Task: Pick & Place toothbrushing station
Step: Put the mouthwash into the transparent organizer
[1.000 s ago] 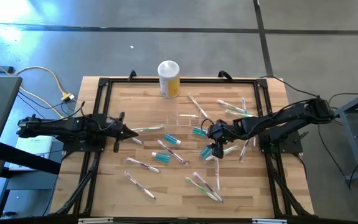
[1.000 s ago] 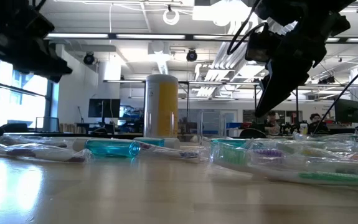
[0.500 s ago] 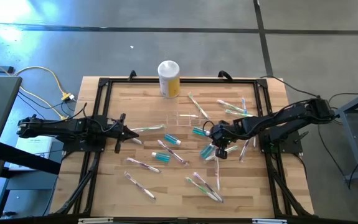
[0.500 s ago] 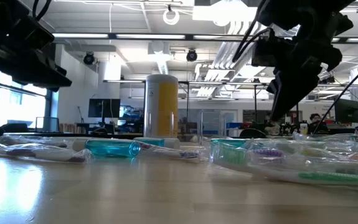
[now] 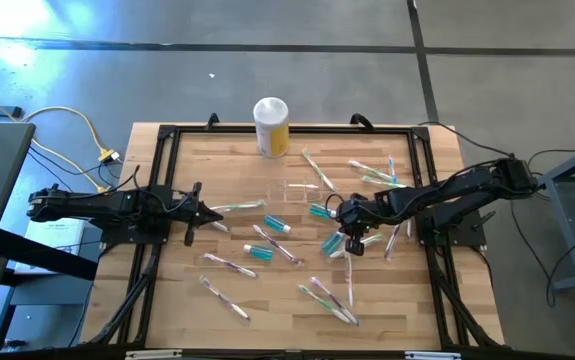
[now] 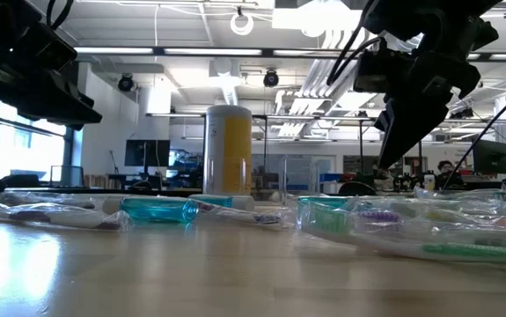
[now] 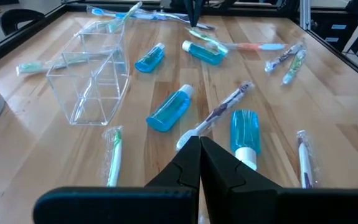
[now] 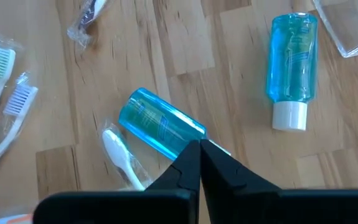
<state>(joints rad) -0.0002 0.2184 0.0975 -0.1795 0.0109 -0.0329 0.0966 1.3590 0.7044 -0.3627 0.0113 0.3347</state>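
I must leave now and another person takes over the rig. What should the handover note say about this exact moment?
Left pincer: shut, empty, above the table's left part.
Right pincer: shut, empty, just over a blue bottle right of centre.
Toothbrushing station: clear holder on the wooden table, near the middle, sitting flat, nothing inside, untouched.
Toothbrushes and blue bottles lie scattered around it; yellow canister at the far edge.
Done: nothing visible.
Left: grasp and place the station.
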